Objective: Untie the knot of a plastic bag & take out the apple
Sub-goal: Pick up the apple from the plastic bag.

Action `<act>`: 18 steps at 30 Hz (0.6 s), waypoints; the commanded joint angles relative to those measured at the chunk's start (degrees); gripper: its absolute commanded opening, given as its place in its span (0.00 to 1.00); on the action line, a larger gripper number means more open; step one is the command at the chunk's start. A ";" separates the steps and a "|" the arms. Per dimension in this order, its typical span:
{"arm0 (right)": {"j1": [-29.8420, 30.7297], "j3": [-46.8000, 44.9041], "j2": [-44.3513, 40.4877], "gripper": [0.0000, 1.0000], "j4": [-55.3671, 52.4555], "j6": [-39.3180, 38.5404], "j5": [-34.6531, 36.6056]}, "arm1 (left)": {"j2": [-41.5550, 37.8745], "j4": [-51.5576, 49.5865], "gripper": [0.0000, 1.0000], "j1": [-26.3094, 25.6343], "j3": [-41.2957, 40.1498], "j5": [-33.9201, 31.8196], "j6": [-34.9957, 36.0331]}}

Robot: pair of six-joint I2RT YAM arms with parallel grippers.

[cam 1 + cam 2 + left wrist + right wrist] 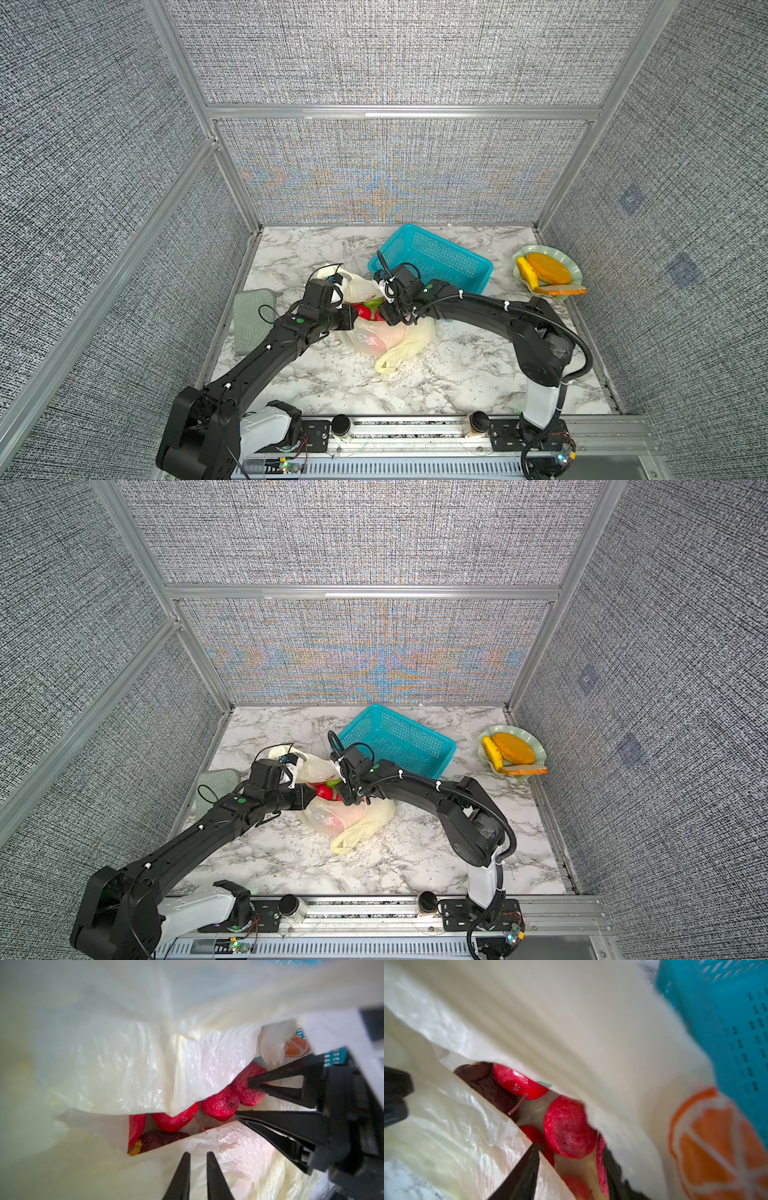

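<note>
The plastic bag (411, 336) lies mid-table in both top views, pale yellow, its mouth spread open. The knot shows in no view; a loose handle loop (388, 359) trails toward the front. Inside lie several red fruits. A glossy one with a thin stem (174, 1121) (517, 1082) looks like the apple. My left gripper (198, 1154) is slightly open over the bag's near rim. My right gripper (570, 1149) (242, 1098) stands open in the mouth. A rough red fruit (566, 1128) sits just beyond its fingertips.
A teal mesh basket (436, 259) stands right behind the bag, close to the right arm. At the back right is a green plate (561, 262) of yellow and orange food. A green cloth (251, 322) lies by the left wall. A dark brown fruit (162, 1138) is also in the bag.
</note>
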 commanded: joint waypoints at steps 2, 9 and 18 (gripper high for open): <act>0.03 2.79 3.10 0.53 -2.13 0.77 0.36 | 0.31 0.79 0.20 -0.01 0.51 0.43 0.41; 0.05 4.79 6.00 0.59 -3.80 1.33 1.00 | 0.15 1.14 0.20 0.01 -0.12 0.29 0.48; 0.21 4.38 5.79 0.49 -4.42 1.58 0.13 | -0.01 0.76 0.20 -0.06 -0.11 -0.50 0.83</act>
